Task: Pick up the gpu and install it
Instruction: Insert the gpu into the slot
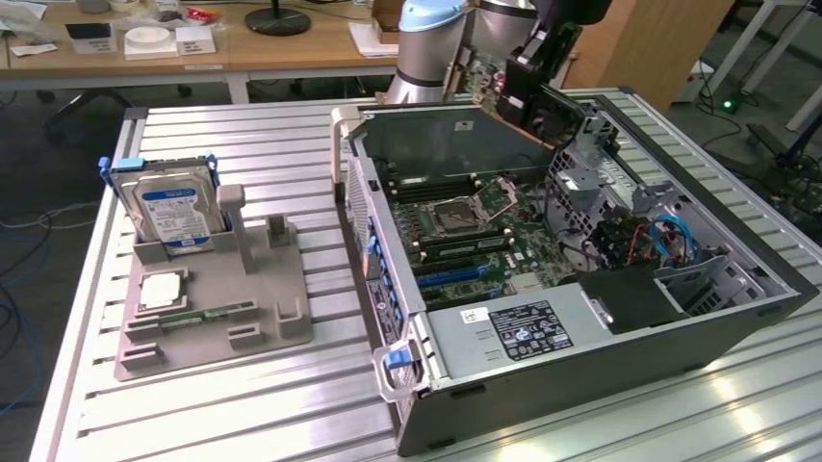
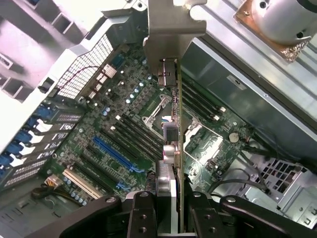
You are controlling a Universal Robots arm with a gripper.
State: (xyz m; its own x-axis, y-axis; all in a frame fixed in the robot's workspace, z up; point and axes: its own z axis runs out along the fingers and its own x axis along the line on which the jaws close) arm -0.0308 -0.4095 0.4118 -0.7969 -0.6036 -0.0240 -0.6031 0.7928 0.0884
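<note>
The black gripper [image 2: 171, 210], jaws narrowed, is pinching the thin flat circuit-card gpu [image 2: 169, 74] by its edge (stiff, light, likely fragile).

Behind case [image 1: 603, 371]: arm [image 1: 426, 58], fat silver-grey metal tube, round joint, pale blue plastic cap [image 1: 430, 14] on top. Over case's back corner: wrist block [image 1: 555, 34], black, boxy, matte. Over case's inside: gripper [image 2: 171, 210], two chunky black fingers [image 2: 141, 215], flat inner faces, small round screws in a column on each, glossy black curved links spreading to both sides. Wrist view also gets arm's silver rounded housing [image 2: 282, 17], smooth, shiny, couple of small dark screw holes
</note>
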